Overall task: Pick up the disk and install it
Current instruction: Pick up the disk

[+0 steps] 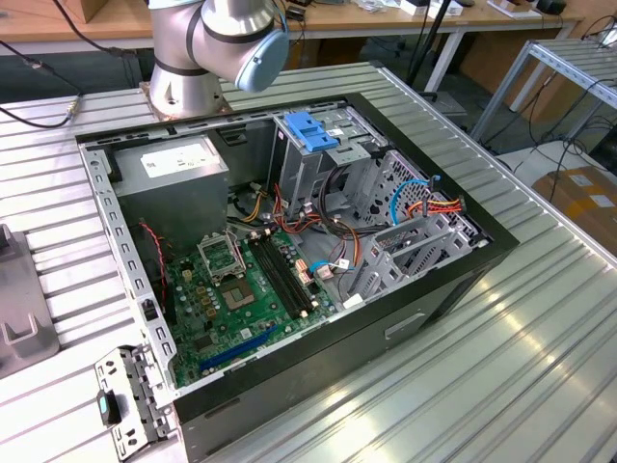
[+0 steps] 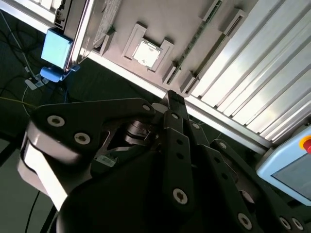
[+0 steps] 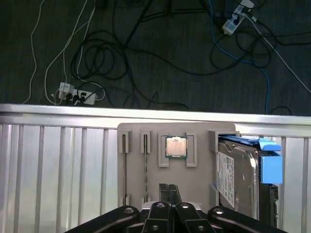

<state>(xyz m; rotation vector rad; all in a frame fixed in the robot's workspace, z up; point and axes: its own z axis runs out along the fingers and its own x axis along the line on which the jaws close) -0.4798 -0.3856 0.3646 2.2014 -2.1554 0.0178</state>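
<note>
disk [image 3: 240, 182]: grey metal, white label [image 3: 226, 177], light-blue carrier [image 3: 271, 162]. gripper [image 3: 168, 188]: matte black. fixture tray [image 3: 136, 131]: tan-grey. CPU [image 3: 176, 146]: silver, green rim. worktop [image 3: 58, 160]: silver aluminium, ribbed stripes. floor [image 3: 184, 92]: dark; cables [image 3: 97, 58] black, white, blue. PC case [image 1: 318, 386] black, motherboard [image 1: 222, 289] green, drive-bay latch [image 1: 310, 130] bright blue.

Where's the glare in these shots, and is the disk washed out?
Exterior view: bright sheen on the ribbed aluminium table. Second wrist view: table slats blown out, black gripper underlit. First wrist view: grey-metal disk in light-blue carrier evenly lit.
</note>
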